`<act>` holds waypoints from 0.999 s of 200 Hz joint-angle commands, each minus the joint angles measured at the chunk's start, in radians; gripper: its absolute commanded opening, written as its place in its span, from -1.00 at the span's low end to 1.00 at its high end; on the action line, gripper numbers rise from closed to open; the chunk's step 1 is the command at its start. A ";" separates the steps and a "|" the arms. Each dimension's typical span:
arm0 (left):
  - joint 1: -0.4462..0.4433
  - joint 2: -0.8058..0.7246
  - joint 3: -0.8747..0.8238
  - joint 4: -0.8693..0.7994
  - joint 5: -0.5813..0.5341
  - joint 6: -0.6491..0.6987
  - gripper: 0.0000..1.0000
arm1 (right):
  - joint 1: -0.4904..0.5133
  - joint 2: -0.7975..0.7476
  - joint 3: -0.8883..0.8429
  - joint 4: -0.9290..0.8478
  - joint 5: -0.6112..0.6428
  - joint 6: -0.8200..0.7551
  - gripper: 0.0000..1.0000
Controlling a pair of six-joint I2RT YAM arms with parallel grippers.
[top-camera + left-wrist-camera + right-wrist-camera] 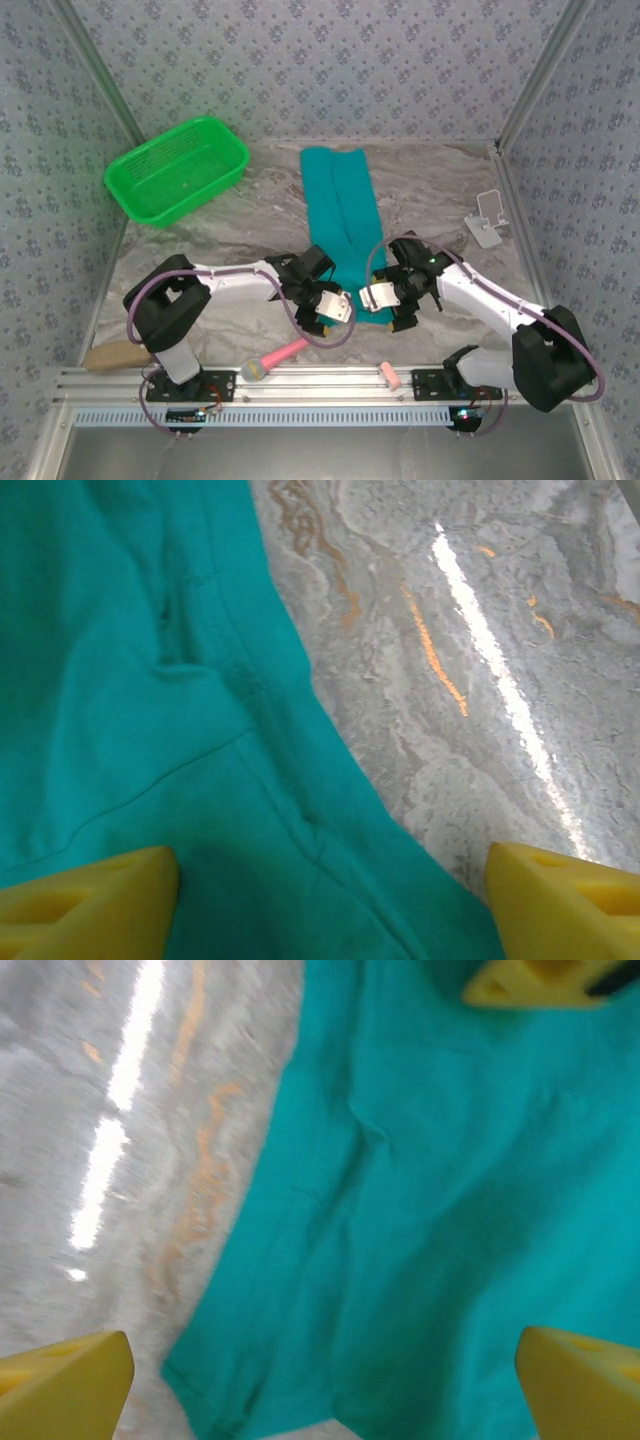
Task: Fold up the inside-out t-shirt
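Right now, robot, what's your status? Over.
Left gripper open, right gripper open, both over near end of teal t-shirt. Shirt lying in a long strip, not gripped. Green basket far left, clear of the cloth.

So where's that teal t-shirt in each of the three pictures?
Top external: the t-shirt is a long narrow strip in the centre.
Left wrist: the t-shirt covers the left half.
Right wrist: the t-shirt covers the right side.
Shared landmark: the grey marbled table beside its edge.
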State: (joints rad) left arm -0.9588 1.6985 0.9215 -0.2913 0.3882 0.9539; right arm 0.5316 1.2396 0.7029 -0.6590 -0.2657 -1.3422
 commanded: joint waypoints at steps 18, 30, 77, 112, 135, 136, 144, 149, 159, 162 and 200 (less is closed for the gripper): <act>0.006 0.022 0.012 -0.005 0.003 0.003 0.37 | 0.046 0.028 -0.044 0.091 0.237 0.083 0.95; 0.006 0.035 0.016 -0.005 -0.012 -0.001 0.27 | 0.059 0.061 -0.053 0.087 0.284 0.084 0.90; 0.012 0.036 -0.019 0.038 -0.020 -0.032 -0.16 | 0.109 0.125 -0.081 0.133 0.422 0.116 -0.41; 0.029 -0.021 -0.035 0.056 -0.014 -0.040 -0.83 | 0.114 0.070 -0.072 0.064 0.327 0.146 -1.00; 0.057 -0.105 -0.009 -0.018 0.003 -0.075 -1.00 | 0.104 -0.047 -0.049 -0.042 0.201 0.145 -1.00; 0.058 -0.110 -0.009 -0.020 0.002 -0.079 -1.00 | 0.104 -0.052 -0.049 -0.044 0.200 0.145 -1.00; 0.061 -0.139 -0.006 -0.039 -0.006 -0.097 -1.00 | 0.104 -0.093 -0.044 -0.080 0.178 0.149 -1.00; 0.061 -0.159 -0.005 -0.060 -0.007 -0.101 -1.00 | 0.104 -0.116 -0.041 -0.104 0.165 0.148 -1.00; 0.063 -0.199 -0.013 -0.086 -0.014 -0.118 -1.00 | 0.108 -0.163 -0.030 -0.154 0.156 0.141 -1.00; 0.063 -0.211 -0.015 -0.095 -0.017 -0.125 -1.00 | 0.112 -0.177 -0.028 -0.167 0.157 0.140 -1.00; 0.049 -0.419 0.049 -0.354 -0.004 -0.275 -1.00 | 0.201 -0.339 0.054 -0.346 0.096 0.155 -1.00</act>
State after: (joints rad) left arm -0.8921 1.4040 0.9043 -0.4065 0.3672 0.7902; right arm 0.6765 0.9730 0.6807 -0.7944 -0.0929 -1.2106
